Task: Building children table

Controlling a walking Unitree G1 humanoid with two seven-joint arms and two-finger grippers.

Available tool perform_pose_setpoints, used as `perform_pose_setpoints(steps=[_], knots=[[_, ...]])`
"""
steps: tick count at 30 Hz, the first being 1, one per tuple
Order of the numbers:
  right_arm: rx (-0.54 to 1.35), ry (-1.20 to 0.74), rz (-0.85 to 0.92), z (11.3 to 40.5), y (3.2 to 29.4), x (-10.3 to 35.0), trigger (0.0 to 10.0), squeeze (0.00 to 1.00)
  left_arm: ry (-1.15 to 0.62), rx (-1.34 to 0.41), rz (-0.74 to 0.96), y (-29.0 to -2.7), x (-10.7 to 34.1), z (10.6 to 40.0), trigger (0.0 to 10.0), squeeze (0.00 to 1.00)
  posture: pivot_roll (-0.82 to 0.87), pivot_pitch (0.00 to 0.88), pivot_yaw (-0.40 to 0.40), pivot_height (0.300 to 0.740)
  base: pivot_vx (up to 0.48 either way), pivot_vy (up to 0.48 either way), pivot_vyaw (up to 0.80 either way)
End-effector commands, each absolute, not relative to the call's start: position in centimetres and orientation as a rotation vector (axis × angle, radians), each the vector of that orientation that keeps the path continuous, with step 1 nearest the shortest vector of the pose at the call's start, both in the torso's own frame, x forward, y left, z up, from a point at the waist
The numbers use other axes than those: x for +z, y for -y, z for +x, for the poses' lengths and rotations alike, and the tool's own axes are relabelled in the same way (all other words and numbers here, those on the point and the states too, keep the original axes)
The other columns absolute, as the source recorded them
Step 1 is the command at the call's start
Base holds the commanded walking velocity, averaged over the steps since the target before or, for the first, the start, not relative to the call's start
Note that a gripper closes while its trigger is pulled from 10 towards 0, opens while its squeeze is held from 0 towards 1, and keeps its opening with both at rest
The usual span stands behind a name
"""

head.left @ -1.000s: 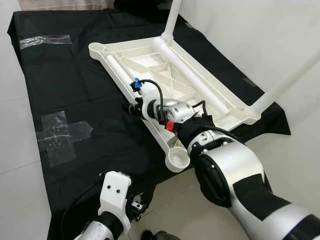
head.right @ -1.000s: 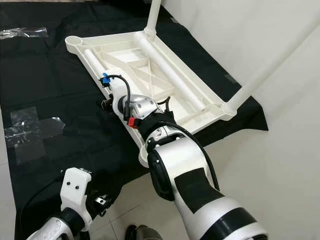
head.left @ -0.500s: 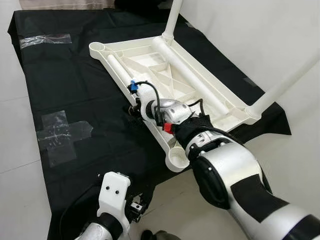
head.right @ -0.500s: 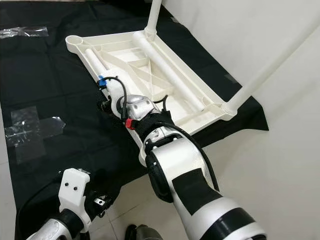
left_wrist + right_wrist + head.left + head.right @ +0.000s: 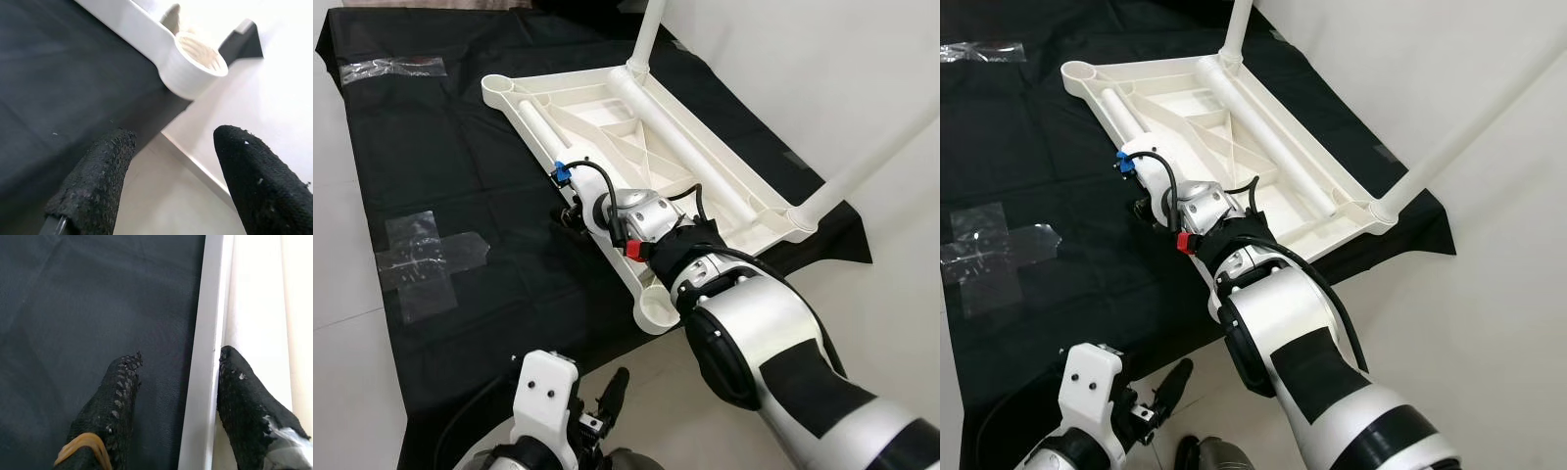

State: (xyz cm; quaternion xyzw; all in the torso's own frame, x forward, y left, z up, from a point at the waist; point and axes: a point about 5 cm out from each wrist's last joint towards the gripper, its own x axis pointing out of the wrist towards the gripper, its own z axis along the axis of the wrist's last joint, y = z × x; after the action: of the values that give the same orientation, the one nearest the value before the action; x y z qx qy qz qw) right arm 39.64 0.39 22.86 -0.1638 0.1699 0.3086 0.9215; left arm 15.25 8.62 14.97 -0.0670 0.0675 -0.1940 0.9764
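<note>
A white children's table (image 5: 607, 132) lies upside down on a black cloth (image 5: 460, 166). Two legs stand in its corners, one at the far corner (image 5: 648, 34) and one at the right (image 5: 871, 162). Two white tubes lie inside the frame, one (image 5: 543, 127) partly hidden by my right arm. The near corner socket (image 5: 656, 308) and the far left socket (image 5: 499, 88) are empty. My right gripper (image 5: 180, 357) is open and straddles the table's left rim (image 5: 203, 357), one finger on the cloth side and one inside. My left gripper (image 5: 175, 137) hangs open low over the cloth's near edge.
Clear tape patches lie on the cloth at the left (image 5: 421, 259) and far left (image 5: 391, 69). Pale tiled floor (image 5: 342, 392) surrounds the cloth. A white wall (image 5: 822, 59) rises close behind the table on the right.
My right arm has turned a little at the table's left rim. The left gripper's fingers have shifted to the right in the eye views.
</note>
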Motion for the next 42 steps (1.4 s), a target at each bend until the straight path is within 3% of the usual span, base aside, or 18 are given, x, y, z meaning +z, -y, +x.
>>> perform_pose_setpoints(steps=[1,7,14,15,16,17,19,20,34,42], knots=[[0.608,-0.413,-0.296,39.7,0.6,21.8,10.0,0.00,-0.088,-0.399,-0.094,-8.4,16.1,15.2,10.0,0.00,0.01,0.253,-0.313,0.740,0.000,0.000,0.00],[0.595,-0.399,-0.258,40.0,0.9,22.8,10.0,0.00,0.024,-0.335,-0.004,-9.5,18.4,16.1,10.0,0.00,0.02,0.265,-0.321,0.740,0.000,0.000,0.00],[0.611,-0.409,-0.309,39.9,0.8,22.6,10.0,0.00,0.037,-0.302,-0.005,-9.7,18.9,16.0,10.0,0.00,0.01,0.281,-0.326,0.740,0.000,0.000,0.00],[0.632,-0.424,-0.339,39.7,0.7,22.2,8.2,0.00,0.035,-0.302,-0.009,-9.6,19.0,15.9,10.0,0.00,0.01,0.292,-0.329,0.740,0.000,0.000,0.00],[0.632,-0.424,-0.339,39.7,0.7,22.2,8.2,0.00,0.035,-0.302,-0.009,-9.6,19.0,15.9,10.0,0.00,0.01,0.292,-0.329,0.740,0.000,0.000,0.00],[0.648,-0.430,-0.372,39.6,0.6,22.0,4.4,0.00,0.033,-0.304,-0.012,-9.4,19.0,15.7,10.0,0.00,0.01,0.293,-0.331,0.740,0.000,0.000,0.00],[0.658,-0.433,-0.394,39.6,0.6,21.9,4.4,0.00,0.029,-0.305,-0.011,-9.3,19.1,15.7,10.0,0.00,0.01,0.293,-0.331,0.740,0.000,0.000,0.00],[0.701,-0.450,-0.437,39.3,0.3,21.4,0.0,0.00,0.016,-0.304,-0.007,-9.2,19.1,15.5,10.0,0.00,0.01,0.305,-0.339,0.740,0.000,0.000,0.00],[0.769,-0.466,-0.470,39.3,0.9,21.6,0.0,0.00,0.014,-0.293,0.019,-9.3,19.0,16.0,10.0,0.00,0.00,0.306,-0.331,0.740,0.000,0.000,0.00],[0.926,-0.501,-0.539,38.9,1.1,21.1,0.0,0.00,0.002,-0.289,0.024,-9.5,18.7,16.3,10.0,0.00,0.00,0.298,-0.316,0.740,0.000,0.000,0.00]])
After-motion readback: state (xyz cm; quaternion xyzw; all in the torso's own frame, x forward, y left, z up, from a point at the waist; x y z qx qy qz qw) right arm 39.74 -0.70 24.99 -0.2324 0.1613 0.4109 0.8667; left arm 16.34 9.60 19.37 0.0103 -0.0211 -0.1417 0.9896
